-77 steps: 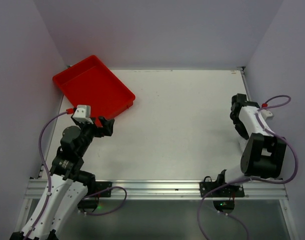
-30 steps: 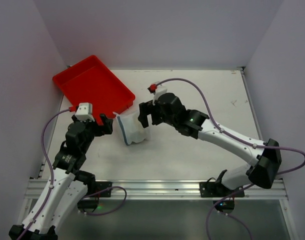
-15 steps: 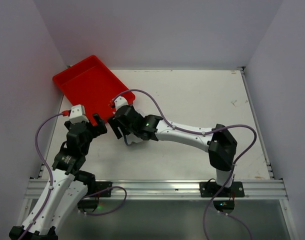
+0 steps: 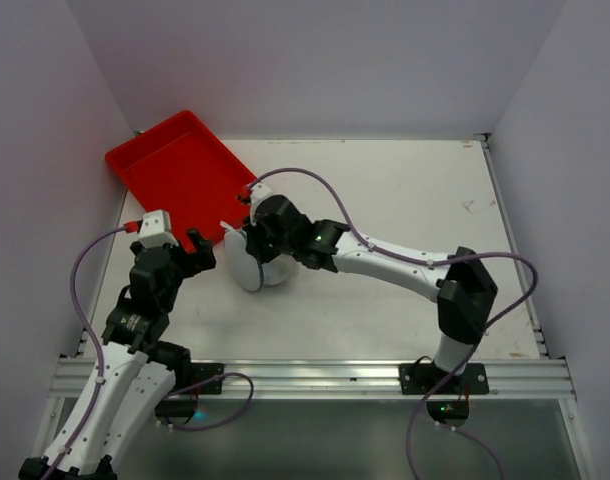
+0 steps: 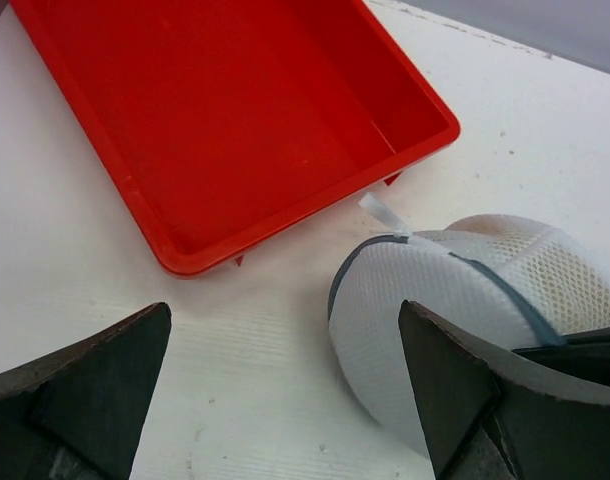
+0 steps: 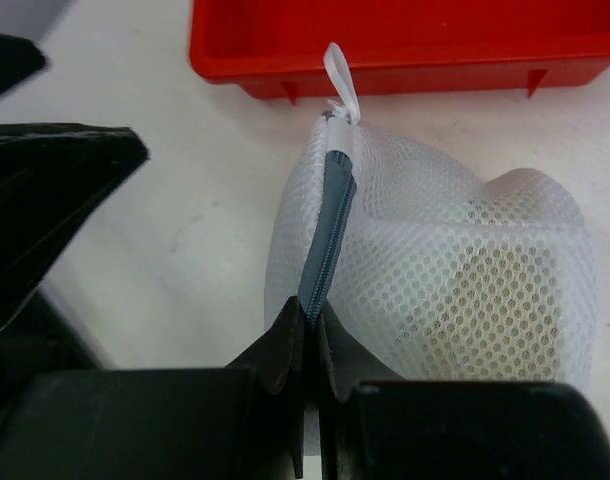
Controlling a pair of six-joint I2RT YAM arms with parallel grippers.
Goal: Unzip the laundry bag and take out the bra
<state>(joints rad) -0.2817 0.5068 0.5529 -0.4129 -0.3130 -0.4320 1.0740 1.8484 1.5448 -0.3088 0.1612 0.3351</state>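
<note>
The laundry bag (image 4: 251, 268), a white mesh pouch with a dark zip line (image 6: 330, 225), hangs from my right gripper above the table just in front of the red tray. My right gripper (image 6: 310, 318) is shut on the bag's zip seam, and it also shows in the top view (image 4: 261, 243). A white pull tab (image 6: 339, 78) sticks up at the zip's far end. A beige shape (image 6: 485, 300) shows through the mesh; I cannot make out the bra itself. My left gripper (image 5: 285, 335) is open and empty, with the bag (image 5: 465, 290) beside its right finger.
The red tray (image 4: 180, 170) sits at the back left, and its near corner (image 5: 425, 125) is close behind the bag. The left gripper's fingers (image 6: 60, 185) are close on the bag's left. Walls enclose the table on the left, back and right.
The right arm swung from the far right across to the left with the bag. Since half a second ago it shifted slightly right and the bag turned. The left gripper barely moved.
</note>
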